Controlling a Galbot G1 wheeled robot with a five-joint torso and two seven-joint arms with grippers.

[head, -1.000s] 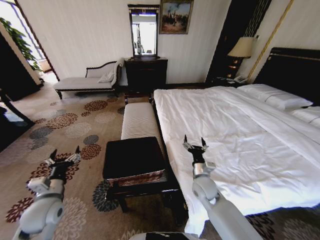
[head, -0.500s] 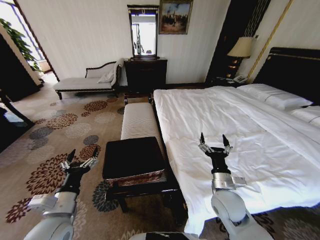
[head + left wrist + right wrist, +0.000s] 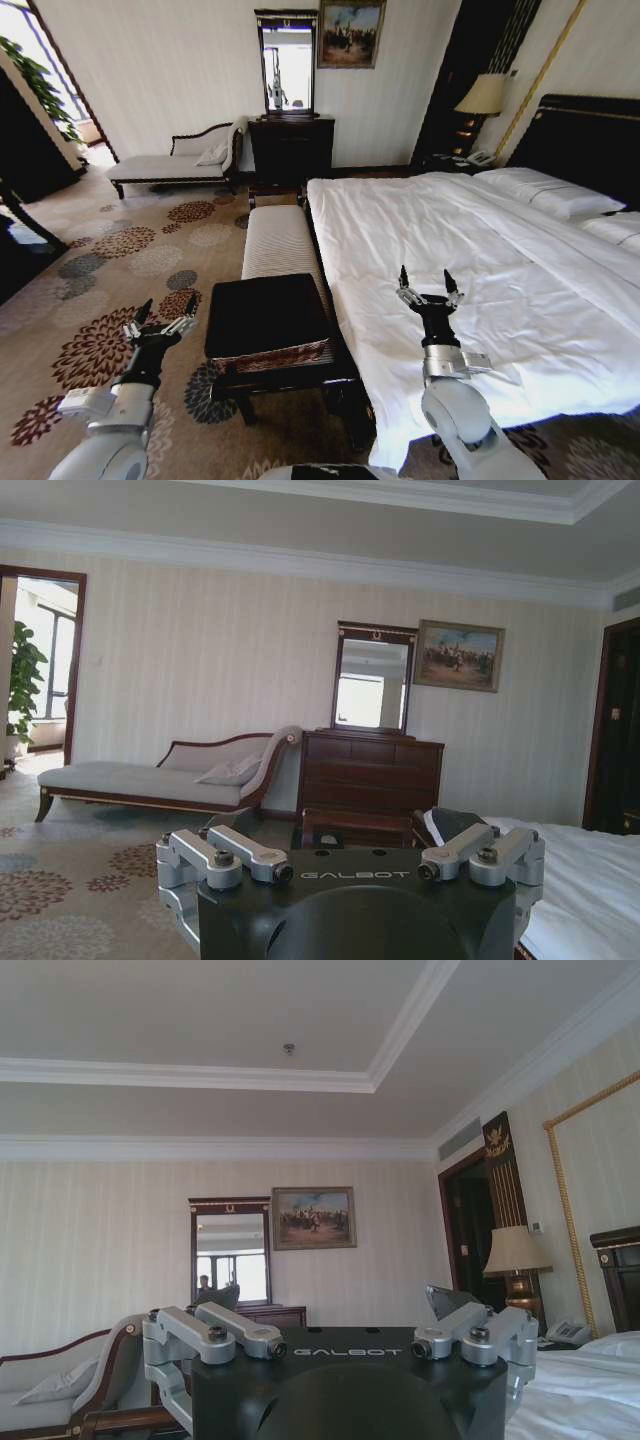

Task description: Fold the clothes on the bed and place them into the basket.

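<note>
Head view: the right gripper (image 3: 427, 283) is raised over the bed (image 3: 520, 270) edge at 5 o'clock, fingers spread, holding nothing. The left gripper (image 3: 160, 317) is held spread at 8 o'clock above carpet. The basket (image 3: 268, 320) sits at 6 o'clock, likely staged beside the bed for loading. The clothes cannot be located.

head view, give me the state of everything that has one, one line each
left gripper: open, empty, raised over the carpet
right gripper: open, empty, raised over the bed's near edge
bed: made, white sheet spread flat, no garment visible on it
basket: on the dark stand beside the bed, black lining showing
lamp: cannot tell if lit
</note>
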